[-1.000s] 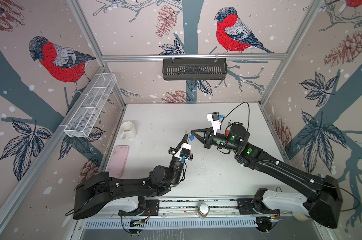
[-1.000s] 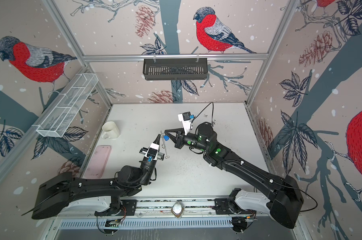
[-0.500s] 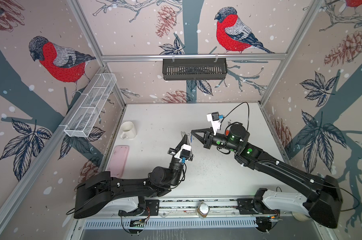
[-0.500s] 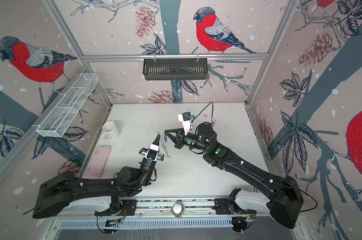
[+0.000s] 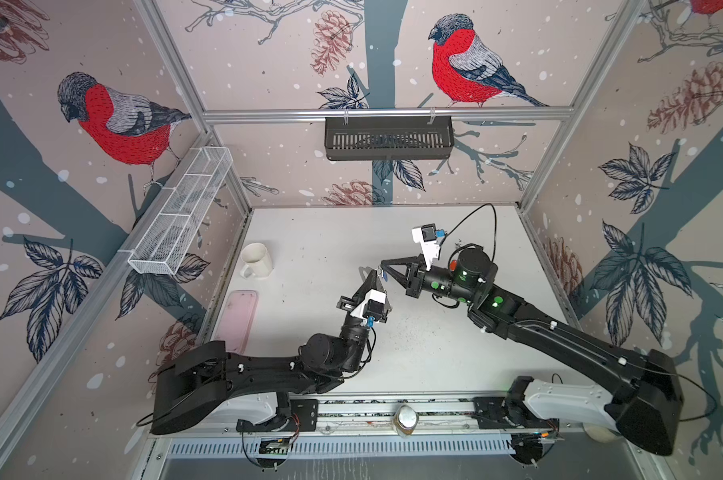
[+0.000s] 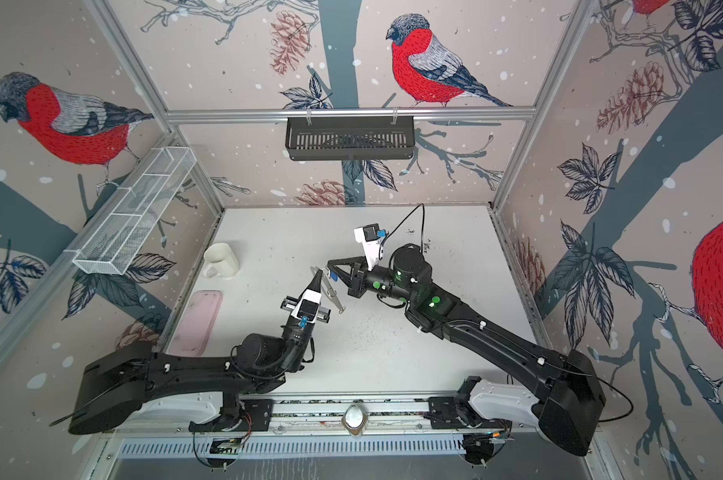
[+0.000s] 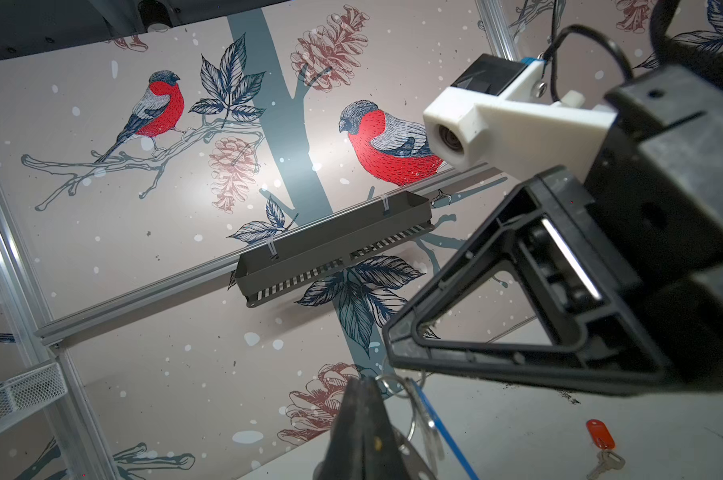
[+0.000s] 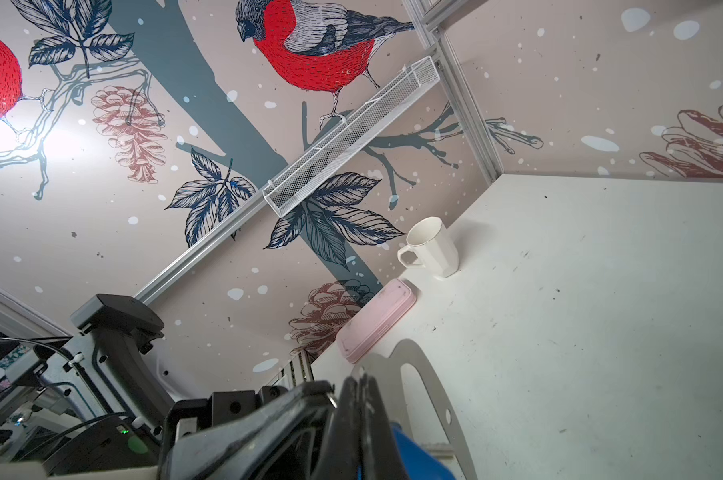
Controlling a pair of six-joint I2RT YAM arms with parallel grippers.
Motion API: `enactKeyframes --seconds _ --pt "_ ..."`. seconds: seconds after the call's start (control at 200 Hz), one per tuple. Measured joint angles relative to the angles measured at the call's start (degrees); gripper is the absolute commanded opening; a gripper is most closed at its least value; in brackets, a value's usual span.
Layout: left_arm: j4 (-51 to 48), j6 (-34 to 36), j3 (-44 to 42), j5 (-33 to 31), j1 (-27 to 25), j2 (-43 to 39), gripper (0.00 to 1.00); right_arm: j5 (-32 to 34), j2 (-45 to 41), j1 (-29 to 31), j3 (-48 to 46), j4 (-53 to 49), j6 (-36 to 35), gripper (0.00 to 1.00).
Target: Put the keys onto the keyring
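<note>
While the keyring (image 6: 335, 298) hangs (tilted), left fingers (image 6: 315, 284) pinch it.

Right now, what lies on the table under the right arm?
The left wrist view shows a red tag with a silver key lying on the table below the right arm. In the top right view the arm covers them; in the top left view part of the tag shows.

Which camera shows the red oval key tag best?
The left wrist view: the red oval plastic tag lies on the white table with a silver key beside it. Only the top left view also shows part of it.
</note>
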Motion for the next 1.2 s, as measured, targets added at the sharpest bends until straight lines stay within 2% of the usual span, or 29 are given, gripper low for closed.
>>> enactKeyframes --seconds 0.715,1.196 --pt "4.4 4.0 0.1 -2.5 -0.4 1.5 0.00 1.3 -0.5 0.3 0.2 -1.0 -0.3 0.00" --pt "4.8 4.1 0.1 -2.8 -0.6 1.9 0.00 0.0 0.1 0.3 0.7 -0.9 -0.2 0.00"
